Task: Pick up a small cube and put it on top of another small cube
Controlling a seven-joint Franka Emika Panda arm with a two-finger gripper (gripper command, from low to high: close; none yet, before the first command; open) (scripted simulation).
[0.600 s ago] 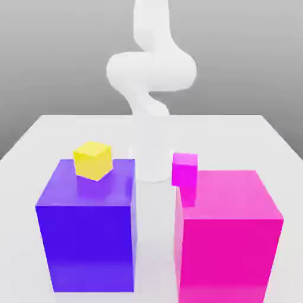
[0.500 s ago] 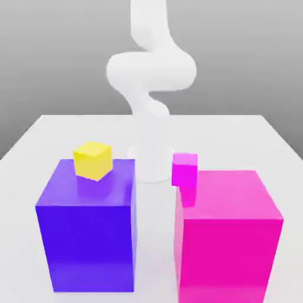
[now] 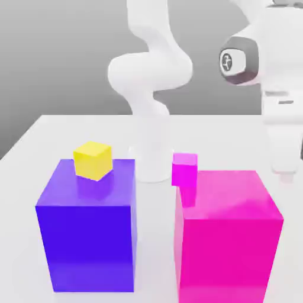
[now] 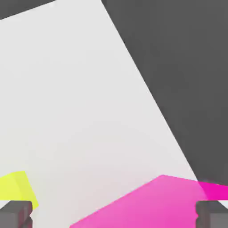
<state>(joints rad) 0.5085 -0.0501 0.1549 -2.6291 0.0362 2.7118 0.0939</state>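
A small lime yellow-green cube [image 4: 15, 187] lies on the white table [image 4: 80, 111] in the hand view, close to one grey fingertip [image 4: 15, 214]. My gripper [image 4: 113, 216] is open, its jaws set wide apart and holding nothing. Below it lies a corner of the big magenta block [image 4: 151, 205]. In the exterior view my gripper [image 3: 286, 176] hangs at the right, above the table beside the big magenta block [image 3: 228, 237]. A small golden-yellow cube [image 3: 93, 160] sits on the big purple block [image 3: 86, 237]. A small magenta cube [image 3: 184, 168] is at the magenta block's far left corner.
The arm's white base column [image 3: 151, 160] stands between and behind the two big blocks. The table edge [image 4: 147, 93] runs close by in the hand view, with dark floor beyond it.
The hand and forearm have swung into the exterior view at the right, where none showed before. The arm's upper links have shifted slightly. The cubes and blocks have not moved.
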